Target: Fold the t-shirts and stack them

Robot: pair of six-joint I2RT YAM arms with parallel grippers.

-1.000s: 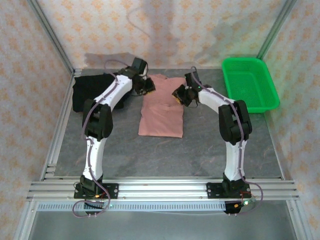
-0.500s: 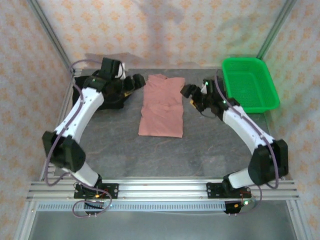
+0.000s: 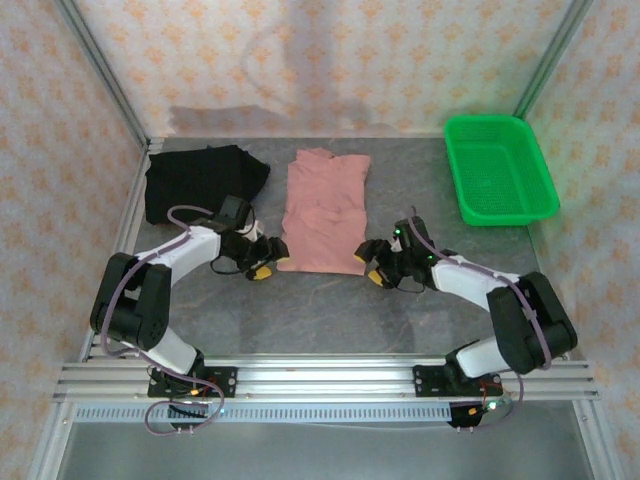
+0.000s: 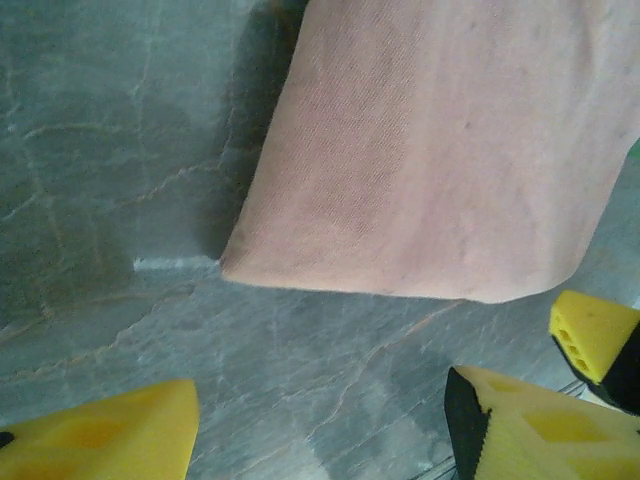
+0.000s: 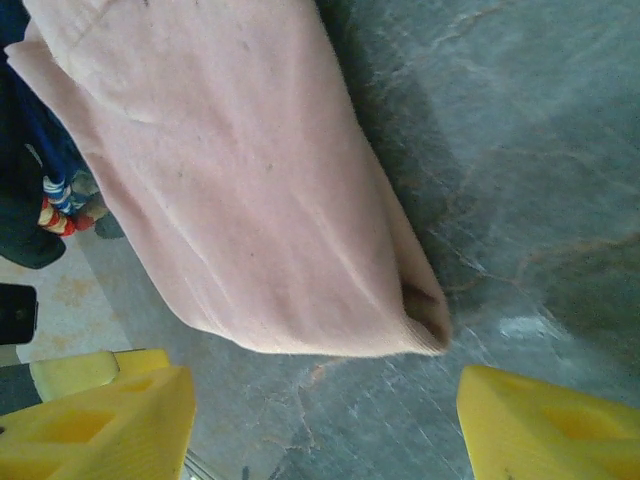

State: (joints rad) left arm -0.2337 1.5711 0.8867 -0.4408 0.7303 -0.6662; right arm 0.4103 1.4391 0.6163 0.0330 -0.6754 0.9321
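The salmon-pink t-shirt (image 3: pixel 325 210) lies folded into a long strip in the middle of the table, collar end far. The black t-shirt (image 3: pixel 200 180) lies bunched at the back left. My left gripper (image 3: pixel 266 259) sits low just off the pink shirt's near left corner. My right gripper (image 3: pixel 377 263) sits off its near right corner. In the left wrist view the pink hem (image 4: pixel 430 150) lies ahead of my open left gripper (image 4: pixel 320 440), bare table between the fingers. In the right wrist view the folded corner (image 5: pixel 230 180) lies just ahead of my open right gripper (image 5: pixel 325 430).
A green mesh basket (image 3: pixel 500 170) stands at the back right. Metal rails (image 3: pixel 330 380) run along the table's near edge, and frame posts with patterned walls close the sides and back. Grey tabletop (image 3: pixel 330 310) lies between the shirt and the rails.
Both arms have swung from the pink shirt's far end out to the sides, then down to its near corners. Both grippers let go of the cloth and opened.
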